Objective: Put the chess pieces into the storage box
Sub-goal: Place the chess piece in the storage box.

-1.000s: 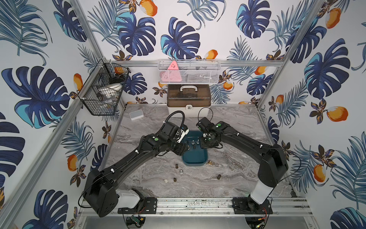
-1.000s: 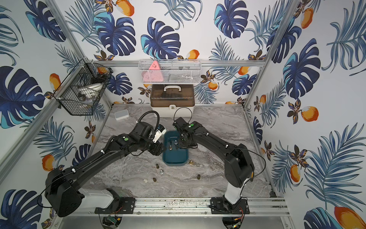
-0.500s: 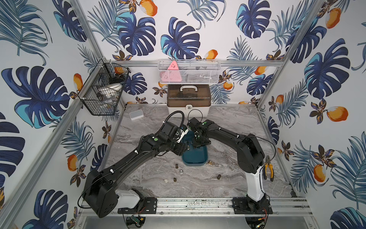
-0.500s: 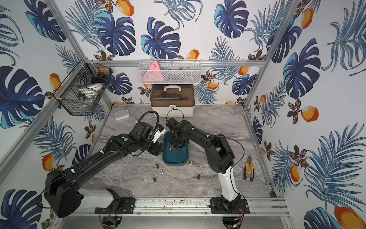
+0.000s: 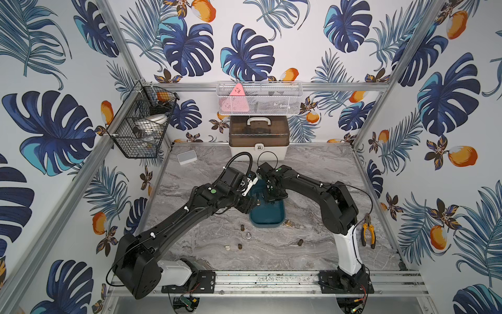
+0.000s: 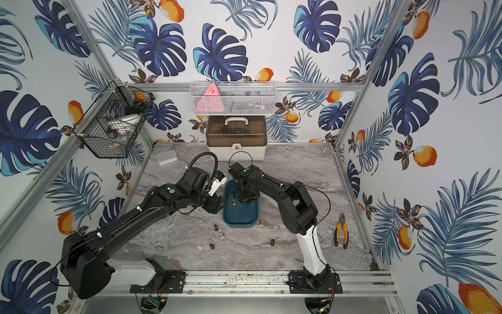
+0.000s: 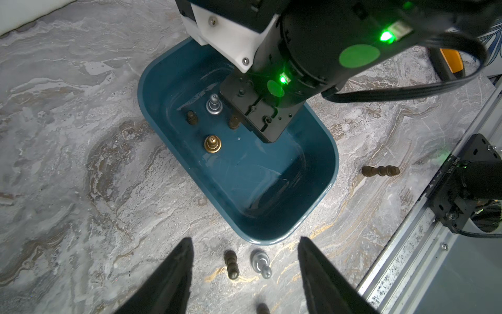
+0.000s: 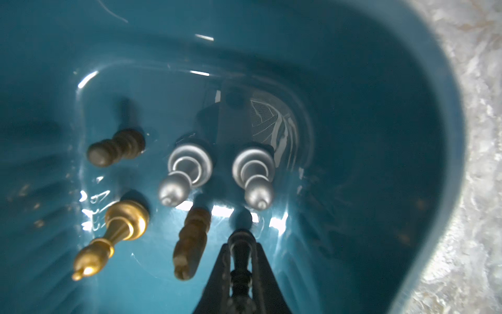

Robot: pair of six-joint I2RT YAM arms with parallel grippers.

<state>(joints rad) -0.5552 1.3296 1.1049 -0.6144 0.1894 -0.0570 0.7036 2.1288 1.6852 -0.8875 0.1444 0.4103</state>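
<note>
Drop-off step: right fingers [image 8: 214,277] are clamped on a dark piece [image 8: 240,252] low inside the storage box [image 8: 380,136] beside five standing pieces [image 8: 187,165], left fingers [image 7: 173,271] hang open over loose pieces [image 7: 231,265] on the bench [image 7: 81,190], so next I'd say release gently and lift straight out.

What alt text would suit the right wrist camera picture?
The right gripper, shut on a dark chess piece, hangs inside a teal box beside two silver pieces, a gold piece and two brown pieces, all standing.
</note>
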